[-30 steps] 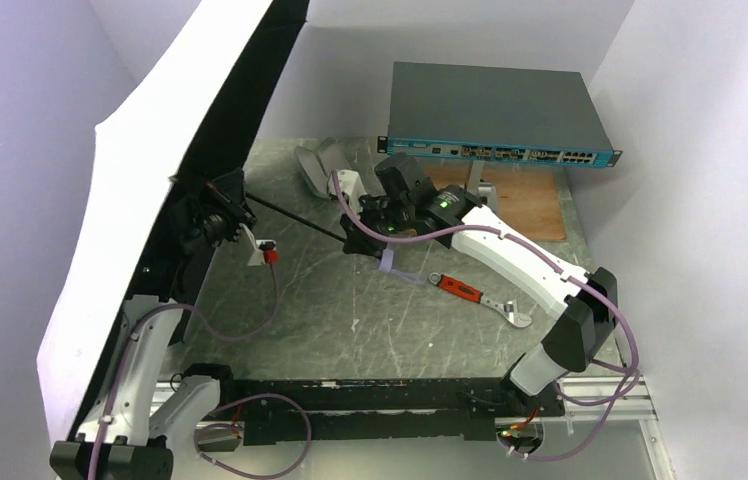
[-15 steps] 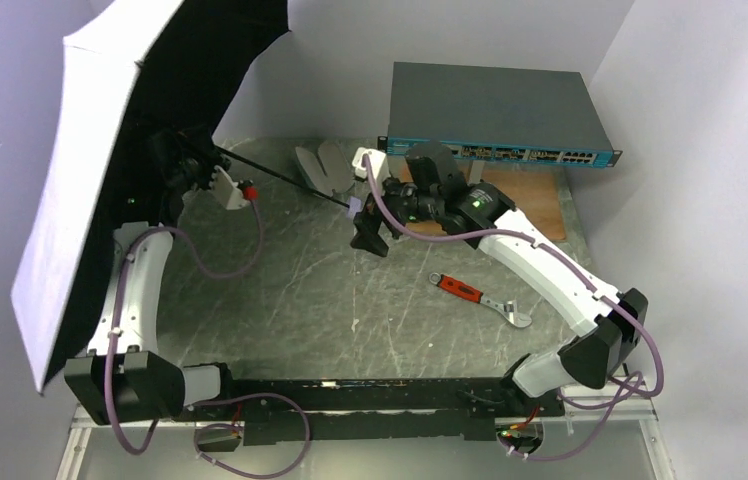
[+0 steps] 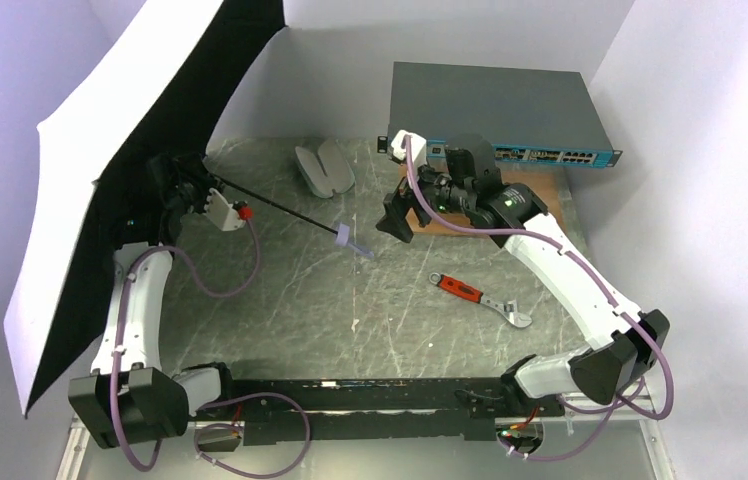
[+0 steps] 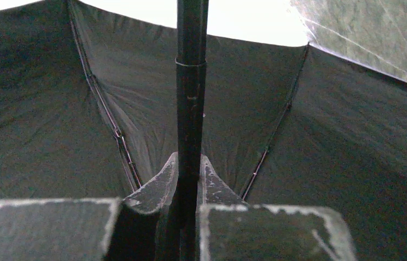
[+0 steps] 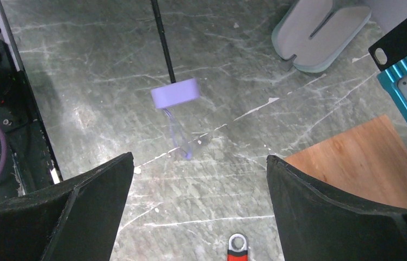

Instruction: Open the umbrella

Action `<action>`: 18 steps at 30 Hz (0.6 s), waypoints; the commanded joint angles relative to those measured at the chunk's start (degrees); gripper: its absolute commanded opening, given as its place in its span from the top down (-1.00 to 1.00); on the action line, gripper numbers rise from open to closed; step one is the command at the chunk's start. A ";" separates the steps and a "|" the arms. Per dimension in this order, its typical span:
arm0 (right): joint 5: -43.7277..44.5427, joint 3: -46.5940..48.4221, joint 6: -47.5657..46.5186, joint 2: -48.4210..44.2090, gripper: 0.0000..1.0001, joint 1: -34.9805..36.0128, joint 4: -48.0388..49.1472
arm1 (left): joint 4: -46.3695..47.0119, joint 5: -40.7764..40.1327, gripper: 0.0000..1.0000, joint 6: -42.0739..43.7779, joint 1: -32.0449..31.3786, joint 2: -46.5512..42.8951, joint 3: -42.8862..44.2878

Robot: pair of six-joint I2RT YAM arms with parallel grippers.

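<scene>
At the far left the umbrella (image 3: 80,190) is held in the air. Its canopy (image 4: 54,119) is spread wide and tipped on edge beside the left wall (image 3: 0,90), with the black lining turned toward the bench (image 3: 350,310). The left fingers (image 4: 163,185) are closed almost fully on the thin black shaft (image 3: 290,212), close under the canopy. From there the shaft slopes rightward and down to the lavender handle (image 5: 175,92), from which the strap (image 5: 177,136) dangles. Just right of the handle, and apart from it, the right fingers (image 3: 393,214) are spread wide and hold nothing.

The canopy looks fully out, so the opening is judged done or nearly so, and steadying is taken to be the step in hand. A firm hold on the shaft is called for, since a wide canopy at the end of a thin rod will lever hard against a loose grip. Any turning should be done slowly. The right arm should be drawn away without the strap being caught.

Whether the canopy is latched open cannot be told. Its upper edge is cut off in the top view. The handle and strap are blurred in the right wrist view, and it cannot be judged whether the strap touches the bench.
</scene>
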 commanded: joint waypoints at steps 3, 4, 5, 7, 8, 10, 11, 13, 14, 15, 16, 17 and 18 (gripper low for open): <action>-0.13 -1.67 0.06 -2.68 -0.86 -0.56 1.13 | 0.86 -8.01 0.91 22.82 0.78 -1.45 -5.13; -0.26 -1.68 0.02 -2.65 -0.86 -0.57 1.13 | 3.70 -9.82 0.90 22.88 0.78 -1.29 -5.87; -0.32 -1.76 0.02 -2.62 -0.86 -0.56 1.13 | 6.76 -11.93 0.90 23.32 0.80 -0.89 -6.41; -0.35 -1.92 0.05 -2.66 -0.86 -0.56 1.21 | 12.68 -16.93 0.89 23.84 0.41 -0.11 -6.37; -0.57 -2.13 0.17 -2.74 -0.86 -0.61 1.32 | 14.22 -18.61 0.89 23.50 -0.21 0.28 -5.95; -0.85 -2.44 0.35 -3.00 -0.86 -0.56 1.52 | 15.11 -23.07 0.89 21.93 -1.94 0.73 -3.89; -0.97 -2.59 0.42 -3.04 -0.86 -0.56 1.52 | 14.82 -24.93 0.89 20.96 -2.83 0.92 -2.93; -1.02 -2.85 0.44 -3.30 -0.86 -0.56 1.65 | 14.56 -29.39 0.89 20.31 -4.36 1.14 -1.48; -1.08 -2.97 0.43 -3.44 -0.86 -0.62 1.69 | 14.07 -30.88 0.89 20.13 -4.97 1.16 -0.97; -1.13 -3.06 0.52 -3.54 -0.86 -0.55 1.73 | 12.99 -32.61 0.90 19.96 -5.52 1.34 -0.10; -1.19 -3.08 0.53 -3.60 -0.86 -0.60 1.65 | 11.69 -34.68 0.90 19.59 -6.04 1.60 0.75; -1.22 -3.16 0.53 -3.70 -0.86 -0.57 1.61 | 10.48 -36.51 0.91 19.27 -6.47 1.94 1.47; -1.31 -3.25 0.46 -3.78 -0.86 -0.55 1.57 | 9.41 -37.86 0.92 19.08 -6.78 2.21 2.23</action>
